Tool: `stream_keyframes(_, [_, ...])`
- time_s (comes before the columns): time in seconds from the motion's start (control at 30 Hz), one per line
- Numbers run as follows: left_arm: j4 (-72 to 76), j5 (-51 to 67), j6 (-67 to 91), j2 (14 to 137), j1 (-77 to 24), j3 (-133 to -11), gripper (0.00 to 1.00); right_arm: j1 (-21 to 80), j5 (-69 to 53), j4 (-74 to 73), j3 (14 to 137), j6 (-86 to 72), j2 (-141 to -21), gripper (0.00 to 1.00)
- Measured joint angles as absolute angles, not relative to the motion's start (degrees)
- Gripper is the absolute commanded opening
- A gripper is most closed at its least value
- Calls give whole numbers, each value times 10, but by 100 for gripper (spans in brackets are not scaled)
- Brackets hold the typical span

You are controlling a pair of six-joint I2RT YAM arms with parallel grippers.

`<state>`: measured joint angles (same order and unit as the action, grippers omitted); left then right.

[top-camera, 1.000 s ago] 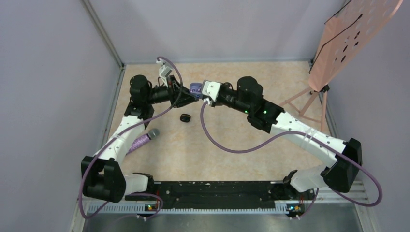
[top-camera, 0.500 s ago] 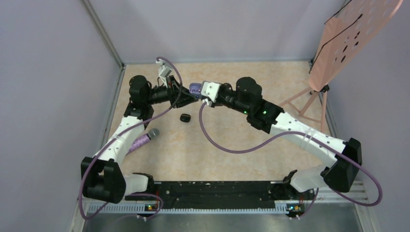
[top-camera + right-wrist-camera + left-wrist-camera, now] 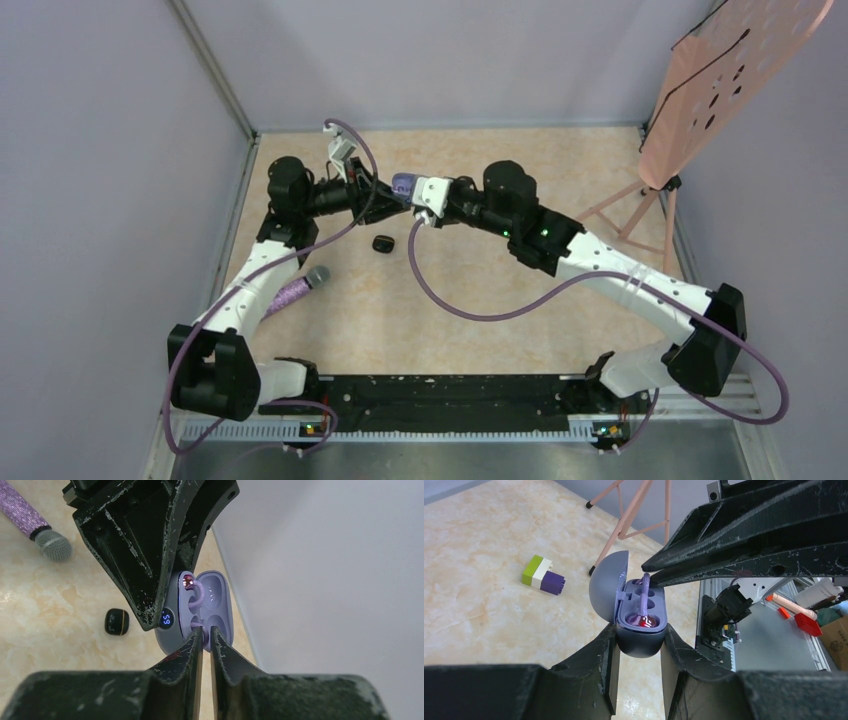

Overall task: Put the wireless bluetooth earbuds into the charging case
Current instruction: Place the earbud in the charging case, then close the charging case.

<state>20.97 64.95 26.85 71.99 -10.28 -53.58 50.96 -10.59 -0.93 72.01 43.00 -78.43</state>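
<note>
Over the tabletop (image 3: 360, 330), we see the left end effector (image 3: 639, 647) clenched on the open charging case (image 3: 640, 636). The right end effector (image 3: 205, 630) has its fingers slightly open at a purple earbud (image 3: 644, 601) whose lower end sits in the case. The left wrist view alone shows a green-and-purple block (image 3: 544, 575). The right wrist view alone shows the case's lit display (image 3: 166, 617). From above, a black earbud (image 3: 382, 243) case and a microphone (image 3: 300, 288) lie apart on the tabletop.

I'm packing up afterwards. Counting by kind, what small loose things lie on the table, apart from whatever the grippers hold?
Microphone: 1
Black earbud case: 1
Toy block: 1
Total: 3
</note>
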Motion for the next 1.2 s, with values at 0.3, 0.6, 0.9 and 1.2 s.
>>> stream_keyframes(0.3, [195, 650, 227, 720, -102, -531, 0, 489, -189, -121, 792, 373, -784, 78])
stream_keyframes(0.6, [122, 679, 123, 720, -107, -539, 0, 420, -298, -263, 890, 333, -823, 85])
stream_keyframes(0.9, [-11, 683, -3, 720, -125, -585, 0, 419, -356, -291, 898, 304, -897, 81])
stream_keyframes(1.2, [27, 619, 100, 733, -117, -584, 0, 418, -355, -282, 876, 322, -866, 78])
